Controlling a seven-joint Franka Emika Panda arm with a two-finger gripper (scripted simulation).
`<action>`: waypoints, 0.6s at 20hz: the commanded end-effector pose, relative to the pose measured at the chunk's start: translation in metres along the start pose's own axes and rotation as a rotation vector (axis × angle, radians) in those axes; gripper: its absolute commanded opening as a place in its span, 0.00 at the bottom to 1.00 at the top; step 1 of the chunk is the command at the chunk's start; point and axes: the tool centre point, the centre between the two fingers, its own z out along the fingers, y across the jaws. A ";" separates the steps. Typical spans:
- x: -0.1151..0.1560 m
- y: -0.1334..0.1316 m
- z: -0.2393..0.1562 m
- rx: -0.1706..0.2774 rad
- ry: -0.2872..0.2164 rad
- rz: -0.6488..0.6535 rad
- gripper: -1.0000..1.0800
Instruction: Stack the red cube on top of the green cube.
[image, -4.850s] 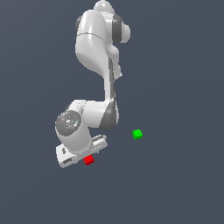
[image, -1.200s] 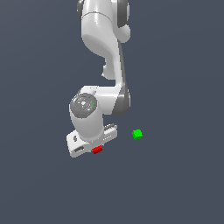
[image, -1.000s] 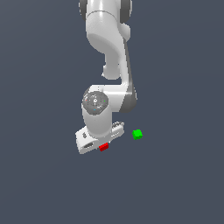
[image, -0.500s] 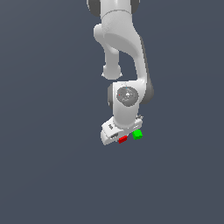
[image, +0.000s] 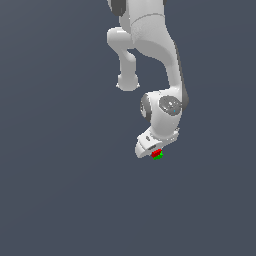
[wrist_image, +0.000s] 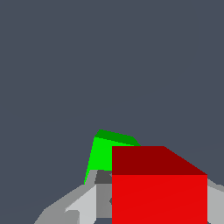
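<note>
in the exterior view the white arm (image: 150, 45) reaches down from the top of the frame to just right of centre, where the gripper (image: 154, 151) pinches the red cube (image: 156, 152), with a sliver of the green cube (image: 159, 156) peeking out at its lower right edge. in the wrist view the red cube (wrist_image: 159, 186) fills the lower right of the frame between the grey fingers (wrist_image: 89, 199), and the green cube (wrist_image: 103, 151) sits partly hidden behind it at lower centre; whether the two cubes touch cannot be told.
</note>
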 end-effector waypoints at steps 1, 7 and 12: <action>0.001 -0.013 0.002 -0.001 0.001 0.002 0.00; 0.002 -0.022 0.004 -0.001 0.001 0.002 0.00; 0.002 -0.019 0.004 -0.001 0.001 0.002 0.96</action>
